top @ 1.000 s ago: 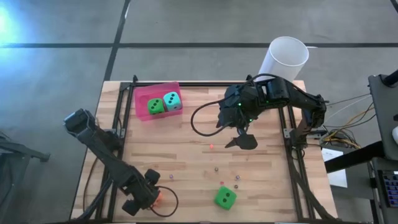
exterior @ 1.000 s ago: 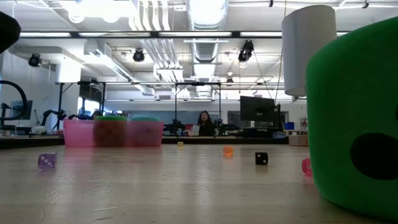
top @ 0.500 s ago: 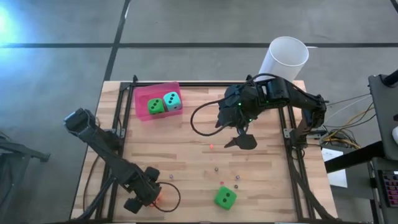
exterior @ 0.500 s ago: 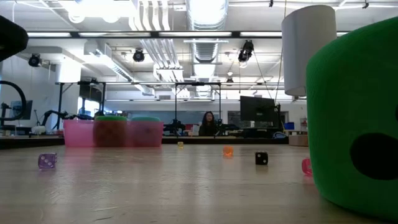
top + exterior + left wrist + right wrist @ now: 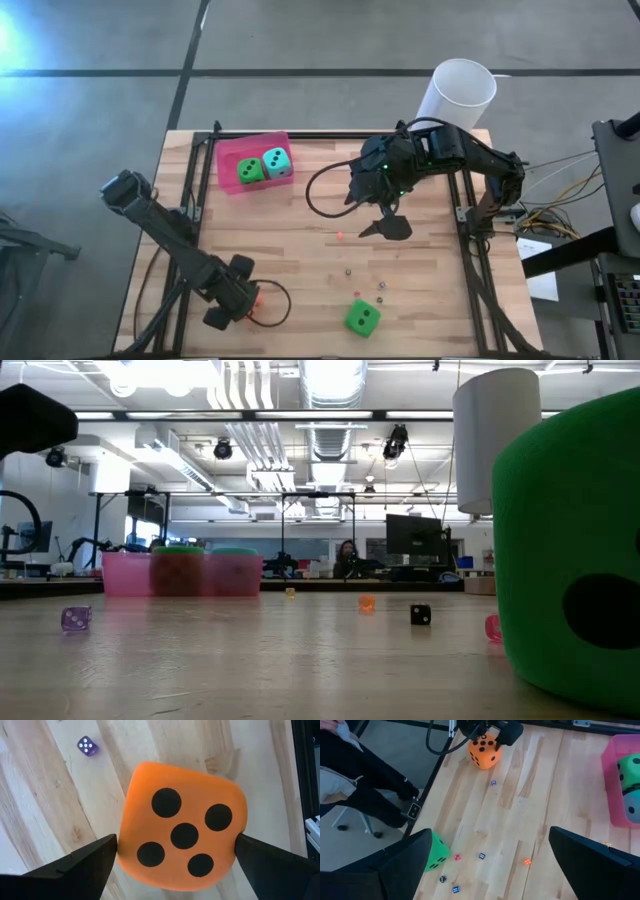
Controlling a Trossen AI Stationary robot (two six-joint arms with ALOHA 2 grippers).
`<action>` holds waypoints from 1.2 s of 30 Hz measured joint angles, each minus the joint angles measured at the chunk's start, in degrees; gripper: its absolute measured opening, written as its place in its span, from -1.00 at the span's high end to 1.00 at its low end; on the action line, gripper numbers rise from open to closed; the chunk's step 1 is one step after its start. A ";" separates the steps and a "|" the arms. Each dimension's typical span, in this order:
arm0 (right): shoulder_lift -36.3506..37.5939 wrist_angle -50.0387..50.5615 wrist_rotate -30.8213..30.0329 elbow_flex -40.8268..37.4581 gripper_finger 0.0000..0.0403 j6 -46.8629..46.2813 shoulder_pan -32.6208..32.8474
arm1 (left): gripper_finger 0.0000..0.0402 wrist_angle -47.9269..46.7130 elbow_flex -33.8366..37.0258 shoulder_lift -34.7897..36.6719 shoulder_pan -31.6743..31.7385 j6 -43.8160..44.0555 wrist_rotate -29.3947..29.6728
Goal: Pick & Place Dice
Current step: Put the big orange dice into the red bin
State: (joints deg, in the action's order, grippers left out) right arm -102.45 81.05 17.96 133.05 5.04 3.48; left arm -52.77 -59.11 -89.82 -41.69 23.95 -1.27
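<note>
The orange die, five pips up, sits near the table's front left corner, between the fingers of my left gripper, which points straight down and is open. The right wrist view shows the same orange die under that gripper. A bright green die and a teal die lie in the pink bin at the far left. Another green die rests on the wood near the front edge. My right gripper hangs open, raised over the table's middle right. My left gripper comes at the orange die from above with open fingers astride it. One fingertip meets the die's one side, and the other fingertip meets the opposite side, near the top edge. Whether the die is off the table I cannot tell.
Several tiny beads and small dice are scattered on the wood between the arms, one purple. A white cylinder stands at the far right corner. A seated person's legs show beyond the table's edge.
My left gripper has gone a little toward the table's far edge and rolled slightly about its own line, its fingers as wide apart as before. The orange patch beside it in the high view has shifted the same way.
</note>
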 joint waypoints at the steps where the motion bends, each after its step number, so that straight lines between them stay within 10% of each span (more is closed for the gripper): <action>1: 0.00 -0.06 0.01 0.00 -0.99 -0.11 -0.01 | -0.99 0.00 0.00 0.01 0.00 0.10 -0.02; 36: 0.00 -0.87 0.00 0.00 -0.99 0.03 0.00 | -0.98 -2.17 -1.39 1.86 0.02 -0.14 1.33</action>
State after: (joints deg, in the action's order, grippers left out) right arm -102.45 80.18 17.96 133.05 5.07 3.48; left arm -54.94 -60.50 -87.96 -41.67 23.81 0.05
